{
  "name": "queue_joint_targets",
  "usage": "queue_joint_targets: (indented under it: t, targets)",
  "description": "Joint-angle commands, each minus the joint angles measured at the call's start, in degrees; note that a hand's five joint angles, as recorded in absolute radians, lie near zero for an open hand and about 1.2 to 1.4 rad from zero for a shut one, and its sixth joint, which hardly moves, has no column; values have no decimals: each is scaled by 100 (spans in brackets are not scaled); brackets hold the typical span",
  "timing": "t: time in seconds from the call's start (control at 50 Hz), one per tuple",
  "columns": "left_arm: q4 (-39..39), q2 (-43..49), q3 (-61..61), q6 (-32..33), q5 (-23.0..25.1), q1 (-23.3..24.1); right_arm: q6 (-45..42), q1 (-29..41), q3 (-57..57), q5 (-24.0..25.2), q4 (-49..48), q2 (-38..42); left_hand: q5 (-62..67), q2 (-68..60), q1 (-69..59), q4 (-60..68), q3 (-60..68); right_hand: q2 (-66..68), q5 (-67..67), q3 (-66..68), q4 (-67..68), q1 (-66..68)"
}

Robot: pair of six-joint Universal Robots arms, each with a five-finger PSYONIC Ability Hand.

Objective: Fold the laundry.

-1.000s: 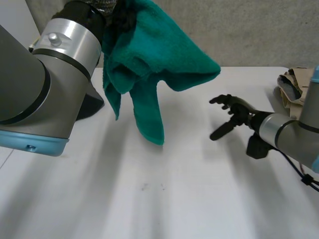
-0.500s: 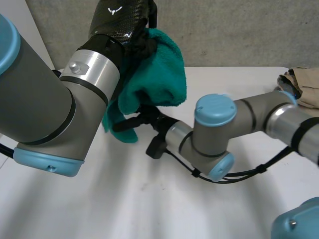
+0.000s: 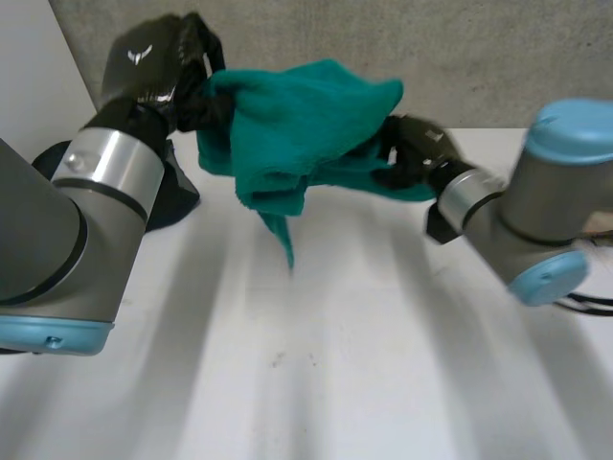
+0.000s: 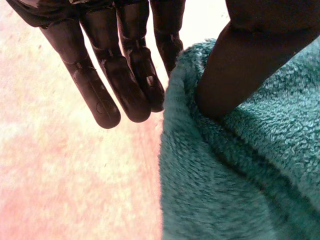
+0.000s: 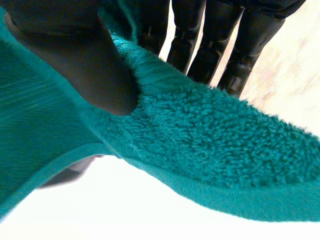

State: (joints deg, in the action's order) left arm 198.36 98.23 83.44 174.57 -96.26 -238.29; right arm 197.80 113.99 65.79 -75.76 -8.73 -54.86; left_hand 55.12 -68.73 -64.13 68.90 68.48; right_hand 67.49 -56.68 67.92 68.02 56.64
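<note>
A teal towel (image 3: 297, 125) hangs in the air above the white table (image 3: 335, 374), bunched between my two hands. My left hand (image 3: 158, 72) holds its left end. In the left wrist view the thumb (image 4: 240, 65) presses into the towel (image 4: 235, 180) beside the straight fingers (image 4: 120, 80). My right hand (image 3: 414, 153) grips the towel's right end. In the right wrist view its thumb (image 5: 75, 55) pinches the towel's hemmed edge (image 5: 215, 155) against the fingers (image 5: 210, 45) behind it. A narrow tail (image 3: 283, 240) of the towel dangles toward the table.
A dark cloth (image 3: 172, 196) lies at the table's back left, partly behind my left arm. A grey wall (image 3: 460, 48) runs along the far edge. My right arm (image 3: 536, 220) reaches in over the right side of the table.
My right hand swung in from the right side of the table, passed under the towel, and closed on its edge. The left hand moved down, and the towel now stretches between both hands.
</note>
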Motion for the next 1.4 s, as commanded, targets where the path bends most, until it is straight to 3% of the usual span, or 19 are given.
queue_joint_targets:
  t: [0.02, 0.18, 0.28, 0.36, 0.48, 0.72, 0.8, 0.86, 1.06, 1.12, 1.16, 1.22, 1.24, 1.3, 1.32, 1.4]
  targets:
    - [150, 590, 471, -213, 37, -165, -1989, -166, 303, 96, 459, -902, 1488, -1127, -1587, 1110, 1152, 1251, -1332, 1208, 1198, 2336]
    - [80, 1550, 498, -143, 37, -183, -3422, -105, 777, 228, 1277, -1413, 1488, -1127, -1587, 1110, 1152, 1251, -1332, 1208, 1198, 2336]
    - [-34, 1761, 524, -143, 29, -367, -5115, -105, 1426, 97, 1575, -1431, 1457, -1096, -1555, 1079, 1121, 1251, -1332, 1208, 1198, 2336]
    - [-376, 1893, 611, -143, 55, -429, -5978, -158, 1770, -175, 1830, -1448, 987, -627, -1086, 609, 652, 1251, -1332, 1208, 1198, 2336]
    - [-640, 1709, 647, -134, 55, -394, -6060, -158, 1894, -308, 1857, -1448, -3132, 3492, 3033, -3510, -3467, 1251, -1332, 1208, 1198, 2336]
    - [-588, 469, 568, 24, 125, -289, -5929, -254, 2078, -212, 1726, -1931, -3640, 4001, 3542, -4018, -3976, 1251, -1332, 1208, 1198, 2336]
    - [-509, 635, 235, 445, 800, 1, -5884, -237, 2332, 51, 1576, -2317, -3640, 4001, 3542, -4018, -3976, 1251, -1332, 1208, 1198, 2336]
    - [-596, 1450, -309, 928, 1529, 195, -5884, -254, 2517, 219, 1488, -2669, -3674, 4034, 3575, -4052, -4010, 1251, -1332, 1208, 1198, 2336]
    - [-1571, 3324, -2182, 1580, 2067, 344, -5893, -290, 2860, 465, 1418, -3048, -3875, 4236, 3776, -4253, -4211, 1251, -1332, 1208, 1198, 2336]
    - [-1818, 3729, -2552, 1563, 2795, 344, -5893, -298, 2878, 465, 1418, -3039, -4111, 4472, 4013, -4489, -4447, 1251, -1332, 1208, 1198, 2336]
    - [-1984, 3965, -2727, 1545, 3382, 318, -5902, -325, 2878, 457, 1418, -3031, -4028, 4388, 3929, -4406, -4364, 1251, -1332, 1208, 1198, 2336]
    - [-2108, 4134, -2833, 1536, 3728, 301, -5911, -430, 2869, 457, 1409, -3039, -3592, 3953, 3494, -3970, -3928, 1251, -1332, 1208, 1198, 2336]
    - [-2187, 4195, -2868, 1527, 3790, 309, -5919, -465, 2852, 457, 1409, -3031, -2791, 3151, 2692, -3168, -3126, 1251, -1332, 1208, 1198, 2336]
    - [-2249, 4213, -2886, 1510, 3825, 301, -5937, -571, 2755, 457, 1391, -2934, -622, 982, 523, -1000, -958, 1251, -1332, 1208, 1198, 2336]
    - [-2240, 4187, -2895, 1484, 3825, 300, -5946, -597, 2729, 457, 1383, -2882, 1286, -925, -1384, 908, 950, 1251, -1332, 1208, 1198, 2336]
    - [-2065, 4134, -3140, 1396, 3352, 222, -5964, -632, 2360, 378, 1111, -2355, 1488, -1127, -1587, 1110, 1152, 1251, -1332, 1208, 1198, 2336]
